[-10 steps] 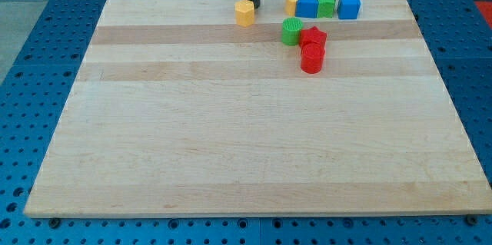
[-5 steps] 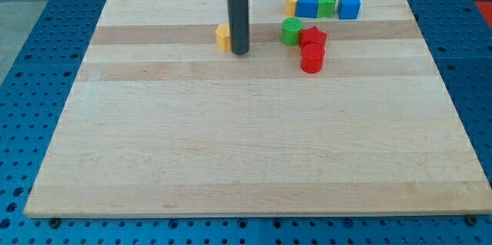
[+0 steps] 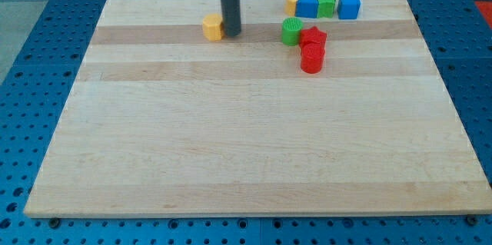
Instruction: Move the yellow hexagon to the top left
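Note:
The yellow hexagon (image 3: 213,27) lies on the wooden board (image 3: 246,145) near the view's top, left of centre. My tip (image 3: 231,33) stands right against the hexagon's right side, touching it or nearly so. The dark rod rises from there out of the view's top edge.
A cluster sits at the view's top right: a yellow block (image 3: 293,1), a blue block (image 3: 307,5), a green star (image 3: 326,3), a blue cube (image 3: 349,5). Below them are a green block (image 3: 291,31), a red block (image 3: 313,40) and a red cylinder (image 3: 311,60).
The yellow hexagon has slid left and a little down from its first spot. My tip moved down to its right side, then left and slightly up with it.

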Motion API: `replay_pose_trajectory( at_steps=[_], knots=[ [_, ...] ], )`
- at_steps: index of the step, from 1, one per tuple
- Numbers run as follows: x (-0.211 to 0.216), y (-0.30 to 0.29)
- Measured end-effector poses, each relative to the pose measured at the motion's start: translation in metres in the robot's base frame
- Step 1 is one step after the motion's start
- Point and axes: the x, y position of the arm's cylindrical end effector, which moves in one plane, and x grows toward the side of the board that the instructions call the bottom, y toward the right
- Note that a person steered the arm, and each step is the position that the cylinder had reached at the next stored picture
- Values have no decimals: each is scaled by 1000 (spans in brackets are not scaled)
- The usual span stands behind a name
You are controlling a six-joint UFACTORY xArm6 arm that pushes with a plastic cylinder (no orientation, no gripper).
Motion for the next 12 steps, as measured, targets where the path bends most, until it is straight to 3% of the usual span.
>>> replay_pose_trajectory(
  at_steps=[4, 12],
  knots=[
    [0, -10],
    [-21, -147]
  ],
)
